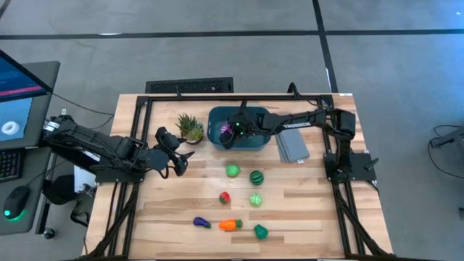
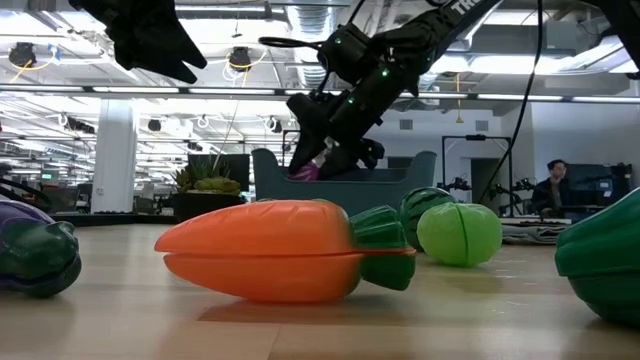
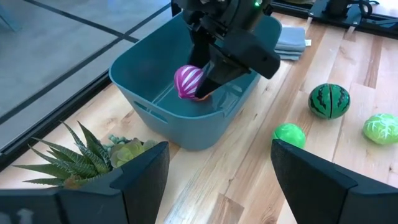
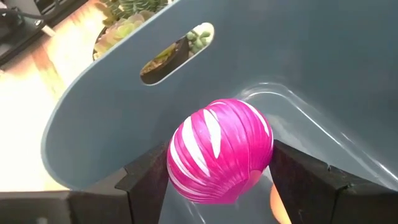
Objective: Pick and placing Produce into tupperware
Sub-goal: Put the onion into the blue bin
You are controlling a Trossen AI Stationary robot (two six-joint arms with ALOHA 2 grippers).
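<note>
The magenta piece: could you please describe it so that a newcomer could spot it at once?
Find the teal tub at the table's far edge. The right gripper reaches inside, jaws shut on a magenta ball with white stripes, the only produce being held.

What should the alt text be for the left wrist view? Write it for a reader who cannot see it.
The right hand holds a magenta striped piece inside the teal tub, above its floor. On the wooden table beside the tub lie a green ball, a watermelon and a pale green piece; a spiky plant stands nearby.
</note>
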